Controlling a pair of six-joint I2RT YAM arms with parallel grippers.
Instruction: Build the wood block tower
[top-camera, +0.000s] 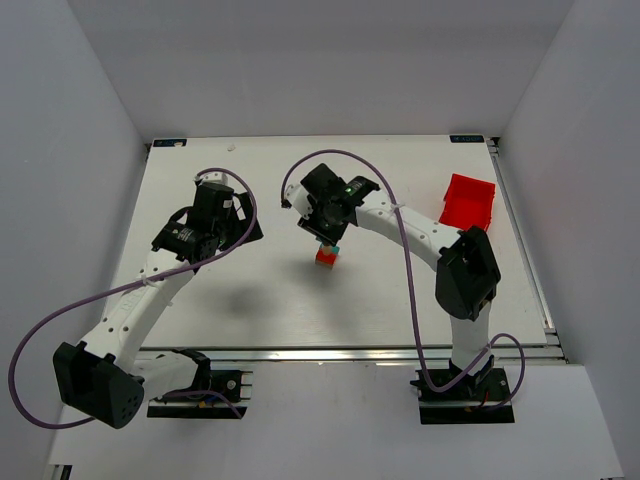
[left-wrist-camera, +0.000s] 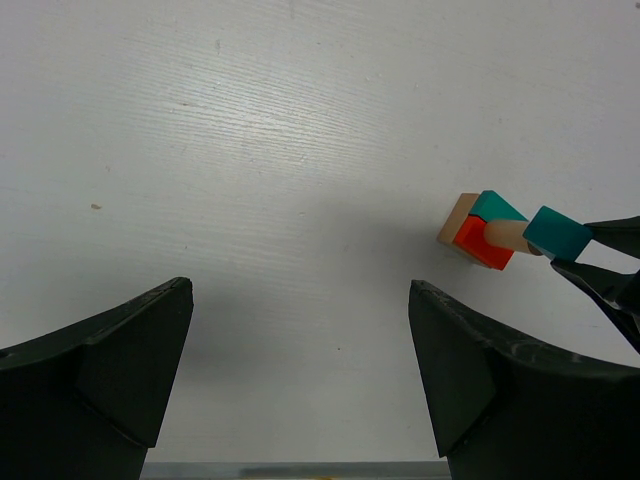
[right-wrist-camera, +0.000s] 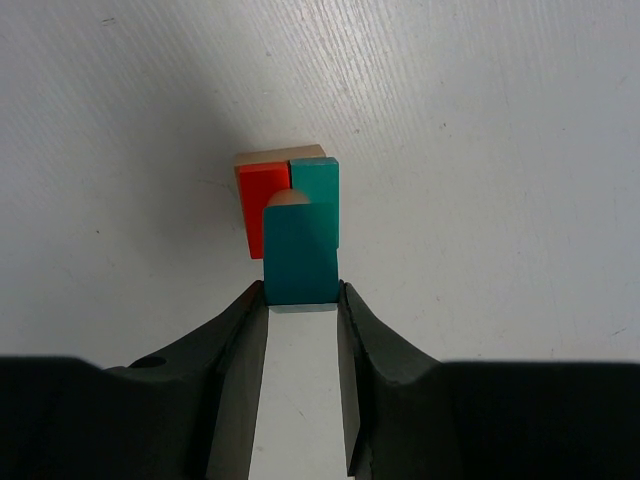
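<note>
The wood block tower (top-camera: 327, 257) stands mid-table: a tan cube (right-wrist-camera: 280, 155) at the bottom, with a red block (right-wrist-camera: 260, 210) and a teal block (right-wrist-camera: 318, 180) side by side on it. My right gripper (right-wrist-camera: 300, 290) is shut on a second teal block (right-wrist-camera: 300, 250), held just above the tower, over a small tan rounded piece (right-wrist-camera: 288, 197). The left wrist view shows the tower (left-wrist-camera: 478, 230) at the right, with the held teal block (left-wrist-camera: 557, 232) beside it. My left gripper (left-wrist-camera: 300, 290) is open over bare table, well left of the tower.
A red plastic bin (top-camera: 467, 200) sits at the table's right edge, behind the right arm's elbow. Grey walls close in the table on three sides. A metal rail (top-camera: 350, 352) runs along the near edge.
</note>
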